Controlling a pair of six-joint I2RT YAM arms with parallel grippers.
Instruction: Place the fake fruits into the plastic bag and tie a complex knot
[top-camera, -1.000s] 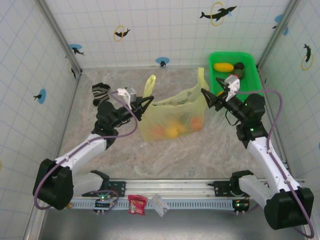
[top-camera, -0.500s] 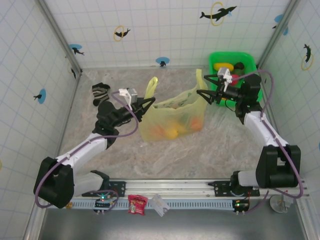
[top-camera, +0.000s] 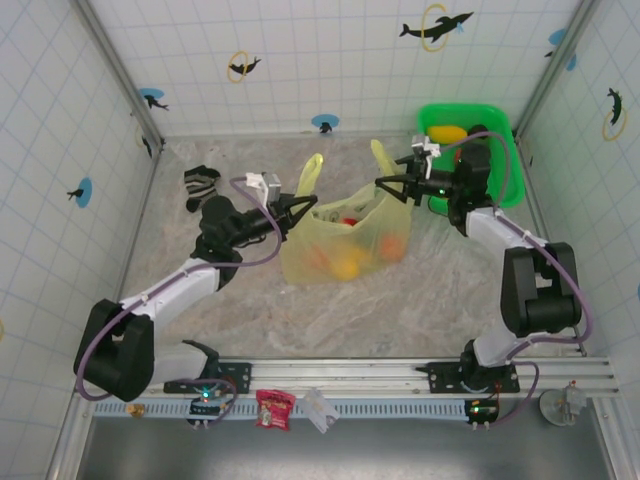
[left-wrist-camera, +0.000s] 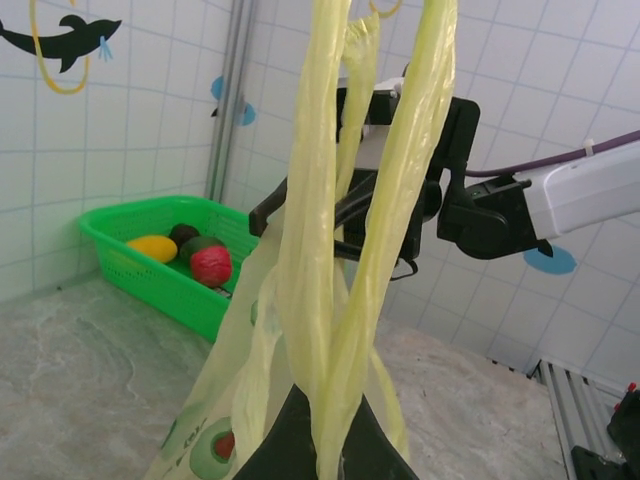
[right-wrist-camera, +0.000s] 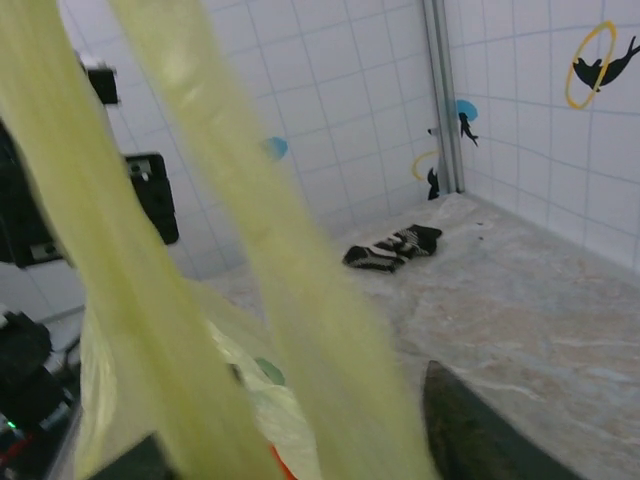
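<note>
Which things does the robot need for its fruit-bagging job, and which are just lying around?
For the job:
plastic bag
fake fruits, some in the bag, some in the green tub

Just lying about:
striped sock
red packet by the front rail

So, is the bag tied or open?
Open. The bag gapes at the top; its two handles stand apart, untied.

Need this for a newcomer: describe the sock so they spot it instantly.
On the marbled table, look to the far-left corner. The crumpled sock lies there, left of the yellow plastic bag; its black-and-white stripes match nothing nearby.
</note>
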